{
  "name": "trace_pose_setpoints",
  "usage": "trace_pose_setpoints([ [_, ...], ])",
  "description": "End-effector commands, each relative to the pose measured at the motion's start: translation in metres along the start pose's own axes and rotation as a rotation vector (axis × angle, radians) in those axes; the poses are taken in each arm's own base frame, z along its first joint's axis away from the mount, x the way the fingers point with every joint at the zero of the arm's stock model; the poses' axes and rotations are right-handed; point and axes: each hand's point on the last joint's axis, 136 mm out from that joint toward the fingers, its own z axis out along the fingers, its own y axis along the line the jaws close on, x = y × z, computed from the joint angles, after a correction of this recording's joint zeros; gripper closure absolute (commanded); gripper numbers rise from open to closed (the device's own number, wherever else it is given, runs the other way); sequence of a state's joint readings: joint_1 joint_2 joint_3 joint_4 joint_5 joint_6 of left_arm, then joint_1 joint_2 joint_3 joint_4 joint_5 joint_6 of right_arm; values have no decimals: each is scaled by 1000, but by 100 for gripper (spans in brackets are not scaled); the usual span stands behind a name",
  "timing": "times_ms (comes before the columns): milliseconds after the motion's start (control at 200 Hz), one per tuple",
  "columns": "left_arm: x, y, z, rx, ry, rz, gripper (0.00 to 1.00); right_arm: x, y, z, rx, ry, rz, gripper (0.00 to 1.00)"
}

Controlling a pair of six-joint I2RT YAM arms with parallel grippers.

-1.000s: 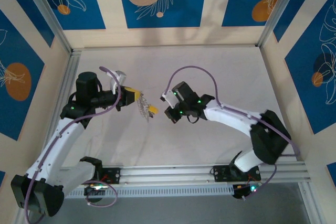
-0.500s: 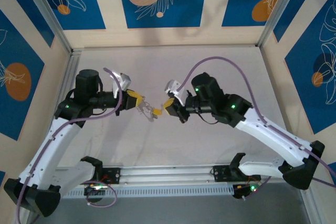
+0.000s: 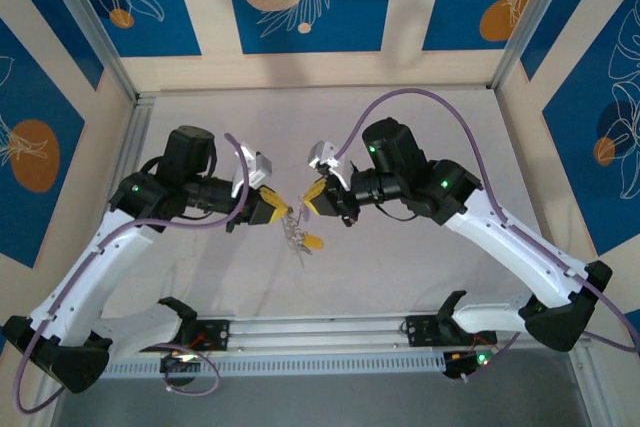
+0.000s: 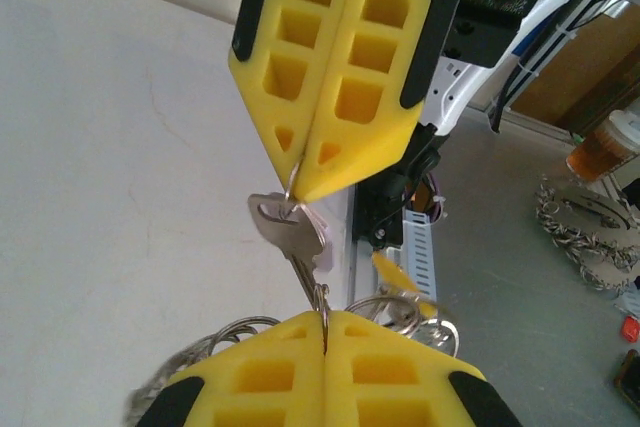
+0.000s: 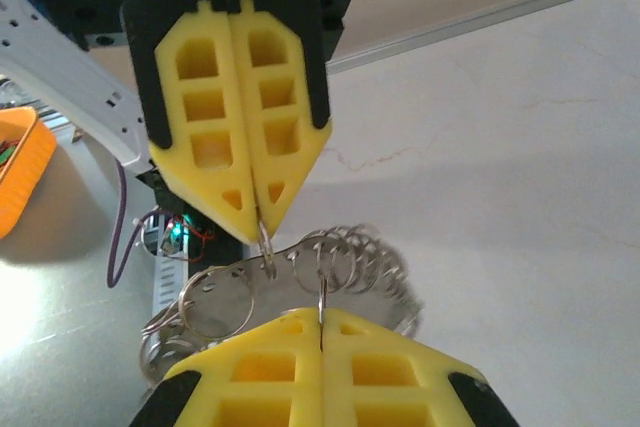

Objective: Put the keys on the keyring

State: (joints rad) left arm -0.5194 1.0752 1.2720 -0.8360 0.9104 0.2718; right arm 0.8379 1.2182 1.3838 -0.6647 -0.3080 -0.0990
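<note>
top view looks down; close wrist views share the keyring (image 3: pixel 294 228).

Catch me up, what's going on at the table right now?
Both arms are working the key bunch in mid-air above the table. The left gripper and right gripper are shut, tip to tip. A silvery key spans the gap: the right pinches the thin keyring wire at its head, the left grips a thin wire ring of the bunch. The rest of the bunch and its yellow tag dangle below. Whether this key is fully threaded on is unclear.
</note>
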Motion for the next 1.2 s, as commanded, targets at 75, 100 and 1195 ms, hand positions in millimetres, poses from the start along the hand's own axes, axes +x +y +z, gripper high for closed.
trace_pose_setpoints([
  [75, -13, -13, -3, 53, -25, 48, 100, -2, 23, -10, -101, -8, -48, 100],
  [100, -14, -13, -3, 54, -25, 49, 100, -2, 23, -10, -105, -8, -48, 100],
  [1195, -15, -22, -3, 75, -9, 63, 100, -7, 26, -8, -135, -11, -43, 100],
])
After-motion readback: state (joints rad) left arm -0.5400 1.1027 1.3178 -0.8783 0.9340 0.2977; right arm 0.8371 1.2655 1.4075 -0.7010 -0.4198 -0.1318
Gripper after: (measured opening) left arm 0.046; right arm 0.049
